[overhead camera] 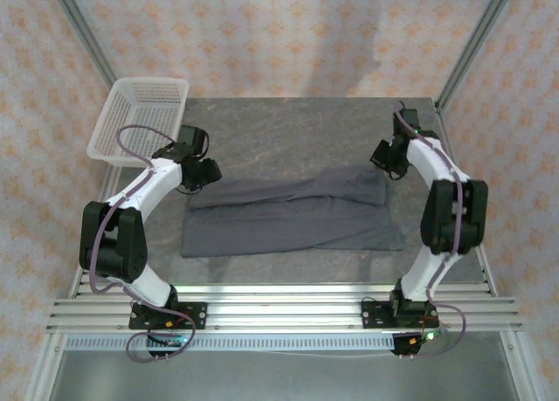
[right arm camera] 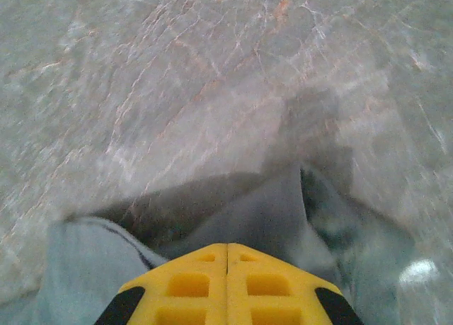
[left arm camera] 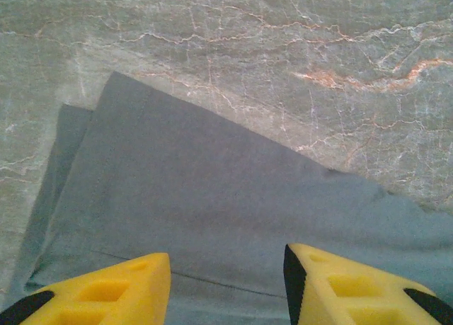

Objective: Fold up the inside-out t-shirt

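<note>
Slate-grey and narrowed to a long band, the inside-out t-shirt (overhead camera: 293, 217) is laid across the middle of the stone-patterned table (overhead camera: 288, 126). In the top view its long axis runs from 9 o'clock to 3 o'clock.

The right gripper (overhead camera: 389, 167) is placed at the band's 2 o'clock corner. In the right wrist view its yellow fingers (right arm camera: 205, 268) are pressed together, and a ridge of cloth (right arm camera: 269, 204) is drawn up to their tips, so a pinch on that corner is judged to be made.

The left gripper (overhead camera: 203, 172) is held at the 10 o'clock corner. In the left wrist view its fingers (left arm camera: 120, 282) are spread, with nothing between them; the cloth (left arm camera: 212, 190) lies flat below and stretches away toward 3 o'clock.

Each end of the band is thus matched to the nearer arm. The next move is judged to turn on that far long edge, with the near edge lying toward 6 o'clock from both grippers. The left corner is not yet gripped.
</note>
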Controlling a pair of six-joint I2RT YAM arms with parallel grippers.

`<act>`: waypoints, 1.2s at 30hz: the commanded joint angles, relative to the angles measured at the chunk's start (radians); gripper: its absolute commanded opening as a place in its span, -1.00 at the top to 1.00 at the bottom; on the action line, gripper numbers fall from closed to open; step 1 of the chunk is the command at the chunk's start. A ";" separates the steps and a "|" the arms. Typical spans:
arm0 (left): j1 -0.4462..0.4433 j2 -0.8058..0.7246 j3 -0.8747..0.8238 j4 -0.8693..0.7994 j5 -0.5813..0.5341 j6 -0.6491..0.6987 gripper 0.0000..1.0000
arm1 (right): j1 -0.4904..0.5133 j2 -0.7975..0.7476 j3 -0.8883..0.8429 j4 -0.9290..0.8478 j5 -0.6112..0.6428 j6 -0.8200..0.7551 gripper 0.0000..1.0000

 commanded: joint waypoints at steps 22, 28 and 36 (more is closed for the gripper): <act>-0.077 0.026 0.052 0.030 0.012 -0.002 0.02 | 0.175 -0.294 -0.393 0.340 -0.190 0.066 0.03; -0.092 0.004 0.017 0.029 0.007 -0.032 0.02 | 0.192 -0.004 -0.205 0.280 -0.181 0.074 0.01; -0.093 0.013 0.016 0.034 -0.003 -0.033 0.02 | 0.234 0.067 -0.185 0.273 -0.111 0.116 0.24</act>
